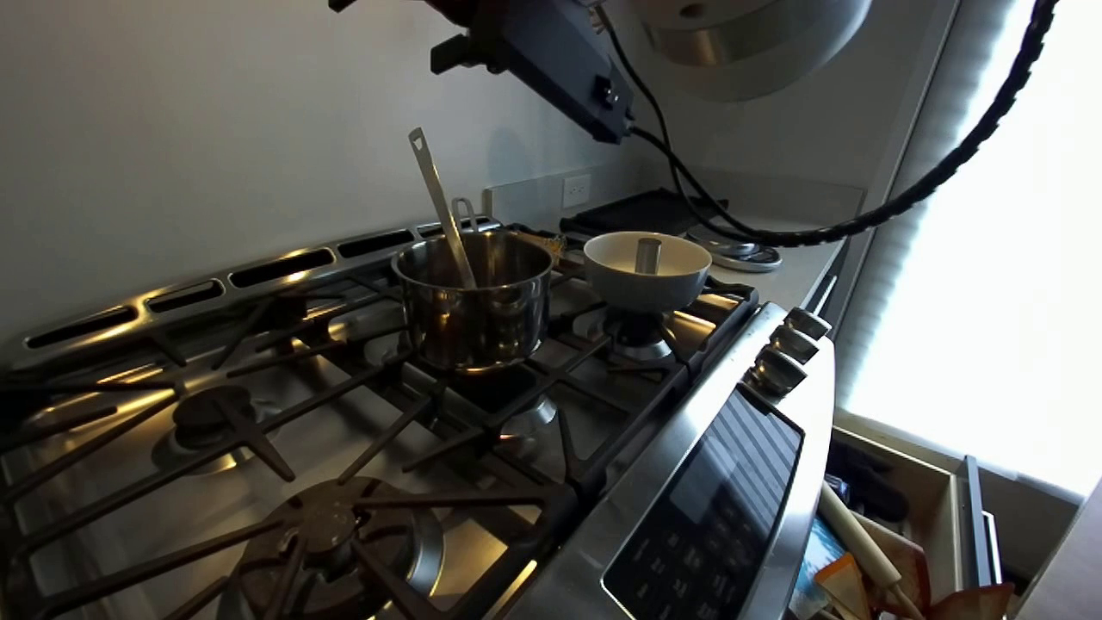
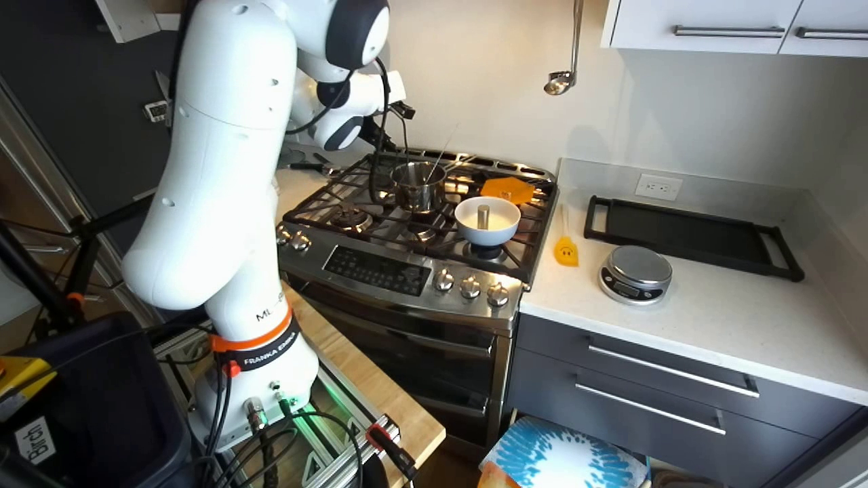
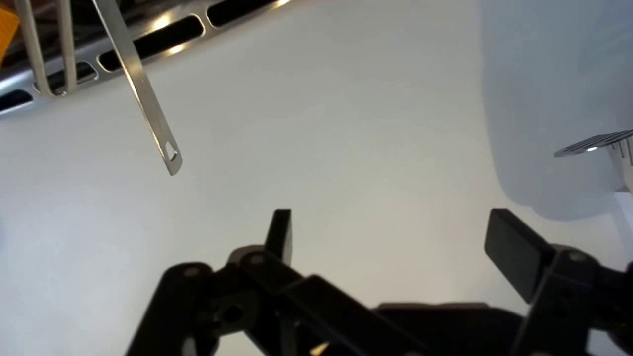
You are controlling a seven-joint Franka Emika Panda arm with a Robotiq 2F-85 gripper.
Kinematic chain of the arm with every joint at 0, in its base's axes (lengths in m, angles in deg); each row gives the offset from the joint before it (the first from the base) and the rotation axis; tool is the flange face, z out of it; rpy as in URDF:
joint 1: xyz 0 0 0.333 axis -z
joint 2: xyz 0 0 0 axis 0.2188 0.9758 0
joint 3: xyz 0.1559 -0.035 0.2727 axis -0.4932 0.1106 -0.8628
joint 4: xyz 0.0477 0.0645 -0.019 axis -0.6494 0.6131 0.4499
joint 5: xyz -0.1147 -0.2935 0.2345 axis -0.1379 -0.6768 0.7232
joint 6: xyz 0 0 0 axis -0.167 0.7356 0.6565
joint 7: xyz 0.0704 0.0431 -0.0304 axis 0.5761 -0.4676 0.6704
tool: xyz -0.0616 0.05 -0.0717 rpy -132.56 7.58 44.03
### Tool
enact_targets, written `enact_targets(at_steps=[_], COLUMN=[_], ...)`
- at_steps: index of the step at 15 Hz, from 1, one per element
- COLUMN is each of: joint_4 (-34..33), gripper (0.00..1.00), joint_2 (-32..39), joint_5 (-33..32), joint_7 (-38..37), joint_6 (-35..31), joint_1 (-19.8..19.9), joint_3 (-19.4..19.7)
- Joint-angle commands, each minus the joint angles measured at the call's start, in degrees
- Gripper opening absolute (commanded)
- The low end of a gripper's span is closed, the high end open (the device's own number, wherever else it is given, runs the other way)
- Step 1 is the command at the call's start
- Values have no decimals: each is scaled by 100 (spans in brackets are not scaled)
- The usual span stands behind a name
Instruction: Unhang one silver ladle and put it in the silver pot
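The silver pot [image 1: 478, 331] stands on the stove grate; it also shows in an exterior view [image 2: 415, 198]. A silver ladle [image 1: 440, 196] leans inside it, its flat handle with a hole at the end rising well above the rim; its lower end is hidden in the pot. The handle also shows at upper left in the wrist view [image 3: 141, 89]. Another silver ladle [image 2: 560, 83] hangs on the wall to the right of the pot. My gripper [image 3: 390, 222] is open and empty, facing the wall. In an exterior view the gripper [image 1: 389, 33] is above the pot, apart from the ladle.
A white bowl [image 1: 646, 288] with a metal cylinder in it stands beside the pot. An orange mat [image 2: 510, 190] lies behind it. A black tray [image 2: 692, 234], a scale [image 2: 635, 271] and a yellow spatula [image 2: 565, 251] are on the counter. A drawer [image 1: 938, 508] stands open.
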Motion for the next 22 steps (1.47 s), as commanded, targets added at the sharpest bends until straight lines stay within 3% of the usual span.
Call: enact_targets(at_steps=[1,3,4,5,6,8,9,10,12,13,14,18,22], joint_4=[882,1115,1224,933,1174,1268,1268,1265,1763,1927,1447,1423,1357], gripper=[100,100,100,100,100,100,100,100,100,100,100,100,100], joint_2=[1404,1916,2246,1385,2254,2472,2518,1978,1052,927,730,215,28], joint_5=[1540,2521,2742,2270,2160,2332,2368,2405,2076,1901,2411,4259,6087], joint_7=[-652,-675,-842,-352,-1173,-1239,-1234,-756,-463,-649,-20,1220,2091], joint_6=[-20,-53,23,-53,335,200,170,112,-147,-189,112,-135,-545], joint_1=[1019,1519,1973,1295,2711,2946,2986,2094,2407,2512,2274,2365,2334], joint_3=[-1304,-2190,-2661,-1964,-3290,-3587,-3619,-2764,-3079,-3277,-3234,-3896,-4155])
